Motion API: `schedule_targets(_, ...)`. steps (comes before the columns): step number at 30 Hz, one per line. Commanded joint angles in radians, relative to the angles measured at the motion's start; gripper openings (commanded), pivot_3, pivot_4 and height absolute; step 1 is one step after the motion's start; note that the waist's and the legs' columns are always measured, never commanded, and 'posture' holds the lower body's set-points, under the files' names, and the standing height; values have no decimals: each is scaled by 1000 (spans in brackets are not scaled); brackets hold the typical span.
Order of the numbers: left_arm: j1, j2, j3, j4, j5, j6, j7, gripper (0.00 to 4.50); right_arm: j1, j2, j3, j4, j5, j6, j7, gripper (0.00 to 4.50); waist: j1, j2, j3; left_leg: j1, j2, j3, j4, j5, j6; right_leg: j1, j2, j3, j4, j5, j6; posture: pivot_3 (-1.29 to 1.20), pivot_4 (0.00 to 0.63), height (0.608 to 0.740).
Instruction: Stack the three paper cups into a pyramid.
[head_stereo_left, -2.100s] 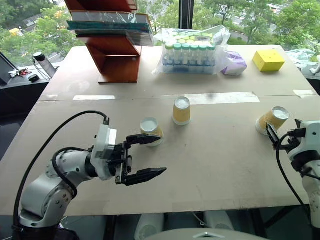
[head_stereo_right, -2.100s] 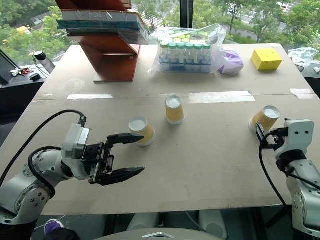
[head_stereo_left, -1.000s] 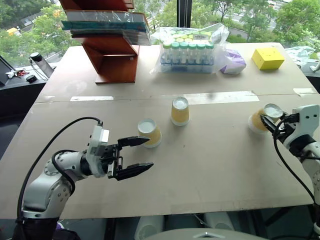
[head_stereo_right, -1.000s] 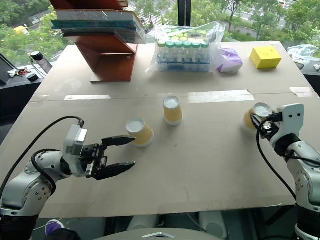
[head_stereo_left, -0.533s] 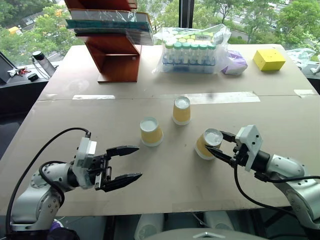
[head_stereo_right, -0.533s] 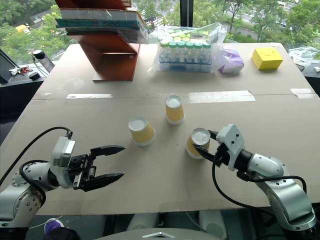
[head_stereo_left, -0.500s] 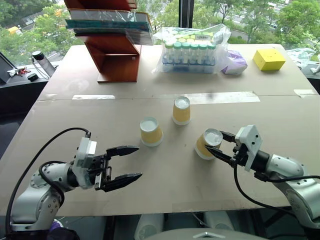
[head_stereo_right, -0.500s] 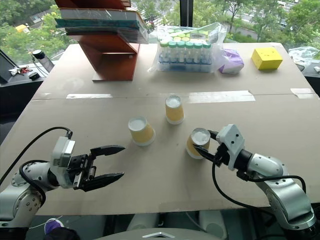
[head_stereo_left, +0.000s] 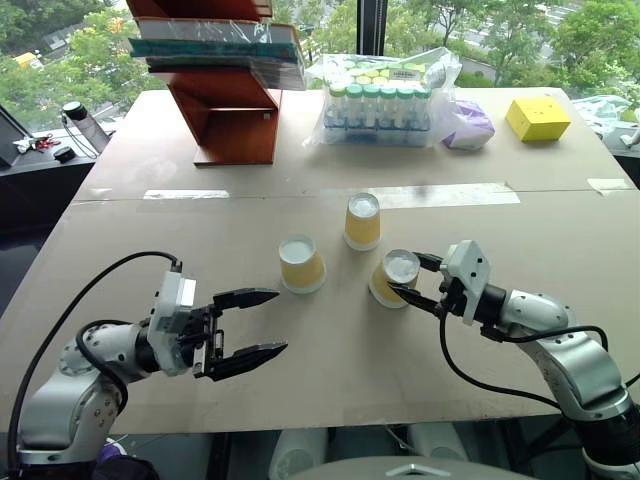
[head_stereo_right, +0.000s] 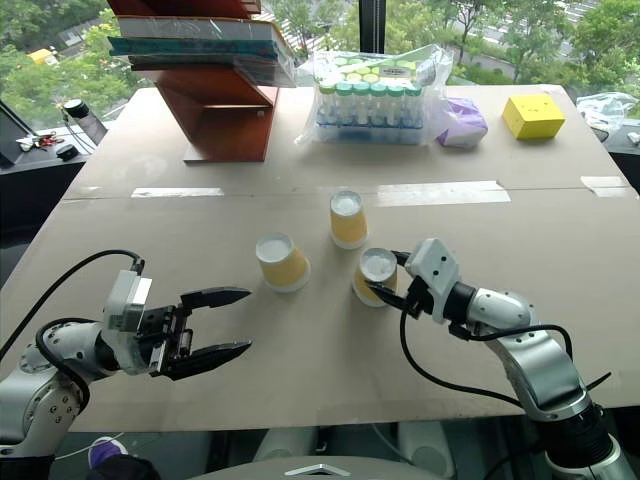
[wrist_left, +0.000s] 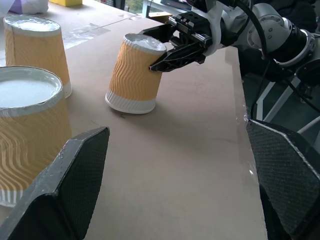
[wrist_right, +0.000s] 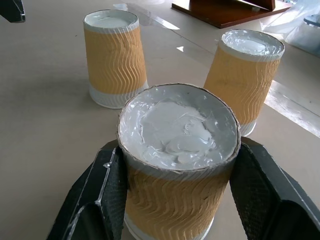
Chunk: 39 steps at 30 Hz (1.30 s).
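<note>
Having been carried in from the far right edge of the table, the third paper cup (head_stereo_left: 393, 278) is now held tilted between the fingers of the right gripper (head_stereo_left: 414, 278), with its rim edge on the tabletop (head_stereo_left: 420, 360), just beside the other two cups. This means all three cups are gathered at last; by judgement, the base pair can be set, with the top cup not yet placed. The nearer upturned cup (head_stereo_left: 299, 263) stands just beyond the left gripper (head_stereo_left: 250, 322), whose fingers are spread wide and empty. The farther upturned cup (head_stereo_left: 362, 220) stands just past the held one. Each cup is tapered, with wavy ribbed yellow-orange paper sides, a white band at the rim and a round white base facing up. The tabletop is smooth, matte beige board.
</note>
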<state>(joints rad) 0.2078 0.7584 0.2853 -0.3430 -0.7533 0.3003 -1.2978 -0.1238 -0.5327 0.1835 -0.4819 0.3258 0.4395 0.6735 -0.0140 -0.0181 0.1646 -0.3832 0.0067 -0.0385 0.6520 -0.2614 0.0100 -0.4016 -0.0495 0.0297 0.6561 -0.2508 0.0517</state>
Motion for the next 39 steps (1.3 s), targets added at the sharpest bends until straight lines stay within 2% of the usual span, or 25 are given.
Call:
schedule_targets(1,-10,10,29,-34,-22,10,16,4500,-20,-21,-1,4,-3,24,24,2627,0,0,0,0,0,0,0,0,0,0,0,0,0,0,0,0,150,740)
schedule_targets(2,-15,11,29,-31,-22,11,18,4500,-20,-30,-16,0,0,31,25,3180,0,0,0,0,0,0,0,0,0,0,0,0,0,0,0,0,150,740)
schedule_targets(5,-26,9,29,-23,-19,18,27,4500,-19,-58,-57,-49,30,51,33,4447,1,0,0,0,0,0,0,0,0,0,0,0,0,0,0,0,150,740)
schedule_targets(10,-49,-3,25,1,-8,41,80,4500,18,-92,-114,-150,60,31,50,4480,-1,0,0,0,0,-1,0,0,0,0,0,0,0,1,2,0,150,740)
schedule_targets(15,-110,-3,15,86,40,48,138,4500,126,-139,-301,-273,285,92,115,4480,5,0,0,-1,0,-2,0,0,0,0,0,-2,0,1,2,0,150,740)
schedule_targets(18,-178,-4,-11,156,97,25,166,4500,217,-166,-413,-331,372,83,135,4480,4,-1,1,0,-1,-2,0,0,0,1,-1,-2,0,1,3,0,150,740)
schedule_targets(23,-329,-25,-93,252,183,-4,187,4500,329,-179,-511,-404,466,65,148,4480,4,-1,1,0,-1,0,0,0,0,2,0,-3,0,1,3,0,150,740)
schedule_targets(33,-545,-92,-243,407,283,-33,150,4500,496,-176,-574,-456,442,2,147,4480,1,-3,1,0,-2,1,1,0,0,2,0,-2,1,2,3,0,150,740)
schedule_targets(36,-579,-103,-259,434,283,-41,116,3644,532,-168,-592,-471,431,-12,128,4500,2,-4,1,0,-2,0,1,0,0,3,1,-3,1,2,3,0,150,740)
schedule_targets(38,-582,-101,-257,445,280,-52,90,2758,550,-165,-595,-479,426,-19,120,4500,0,-4,1,0,-2,0,1,0,0,3,1,-3,1,2,3,0,150,740)
schedule_targets(39,-583,-102,-252,450,270,-51,74,2758,557,-163,-594,-482,423,-21,114,4500,-1,-4,1,0,-2,1,1,0,0,3,1,-2,1,2,3,0,150,740)
